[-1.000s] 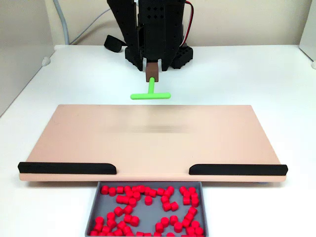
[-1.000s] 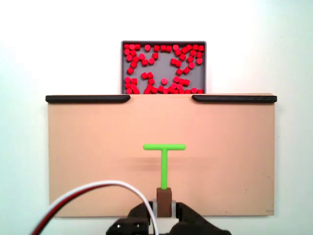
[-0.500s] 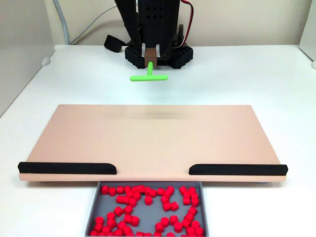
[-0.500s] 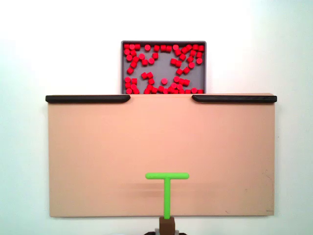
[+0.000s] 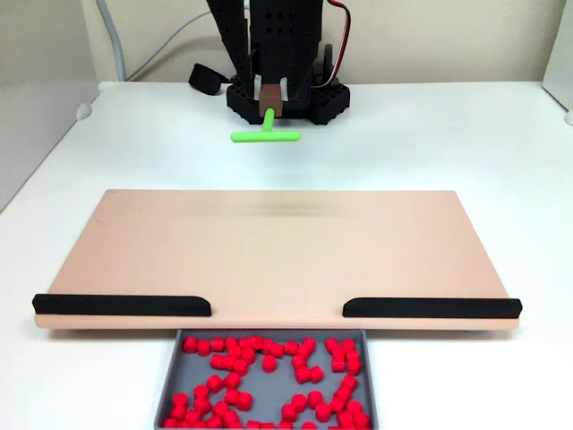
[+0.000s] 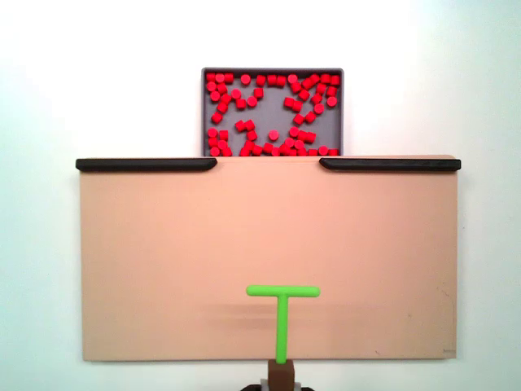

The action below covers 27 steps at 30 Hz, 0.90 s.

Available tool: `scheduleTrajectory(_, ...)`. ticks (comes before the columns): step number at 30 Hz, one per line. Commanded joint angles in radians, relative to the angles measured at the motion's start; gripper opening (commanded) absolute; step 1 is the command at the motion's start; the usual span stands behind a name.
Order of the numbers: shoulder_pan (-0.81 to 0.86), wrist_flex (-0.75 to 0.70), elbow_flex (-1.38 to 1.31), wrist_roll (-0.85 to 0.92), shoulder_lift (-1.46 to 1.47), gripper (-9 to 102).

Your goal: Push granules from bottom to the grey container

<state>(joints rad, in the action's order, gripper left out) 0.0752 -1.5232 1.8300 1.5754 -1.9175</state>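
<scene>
Pusher [image 6: 282, 314] drawn back to the board's [image 6: 163, 261] near edge, gripper [image 5: 269, 106] probably clenched on its stem; granules [image 6: 273, 114] all in the grey container [image 6: 273, 72], job looks done.

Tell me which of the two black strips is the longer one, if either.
The black strip on the left in the top-down fixed view is about as long as the black strip on the right; it sits on the same tan board edge.

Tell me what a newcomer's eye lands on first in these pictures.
The bright red granules heaped in the grey container, which sits against the tan board's edge at the gap between two black strips. Next, the green T-shaped pusher on the arm, lifted above the board's opposite edge.
</scene>
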Motion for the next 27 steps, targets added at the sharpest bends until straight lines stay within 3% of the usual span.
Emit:
scheduleTrajectory(1, -0.005, 0.006, -0.012, -0.021, -0.003, 0)
scheduleTrajectory(27, 0.011, 0.014, -0.008, -0.026, 0.012, 1)
